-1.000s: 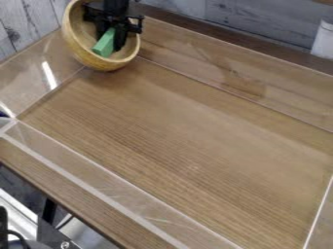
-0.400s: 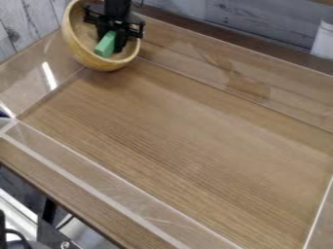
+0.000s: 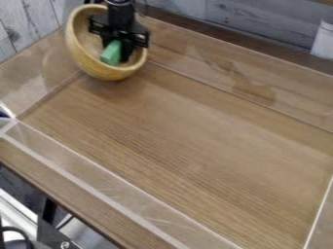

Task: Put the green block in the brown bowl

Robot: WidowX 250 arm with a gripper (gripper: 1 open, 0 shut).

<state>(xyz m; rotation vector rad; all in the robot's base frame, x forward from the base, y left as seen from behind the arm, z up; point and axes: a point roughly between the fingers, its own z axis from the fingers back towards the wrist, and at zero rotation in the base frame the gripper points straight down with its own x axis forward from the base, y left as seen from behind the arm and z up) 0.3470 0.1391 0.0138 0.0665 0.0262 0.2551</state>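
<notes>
The brown bowl (image 3: 92,66) stands at the far left corner of the wooden surface. Above and inside it my black gripper (image 3: 119,49) points straight down, shut on the green block (image 3: 112,54). The block hangs tilted inside the bowl, its lower end close to the inner wall. I cannot tell whether it touches the bowl. The fingers hide the block's upper part.
The wooden tabletop (image 3: 196,146) is bordered by low clear plastic walls (image 3: 78,180) along the front and left. A grey plank wall runs behind, with a white object (image 3: 324,39) at the far right edge.
The gripper has moved right and slightly toward the camera with the green block, staying within the bowl. The bowl seems to have shifted a little the same way.
</notes>
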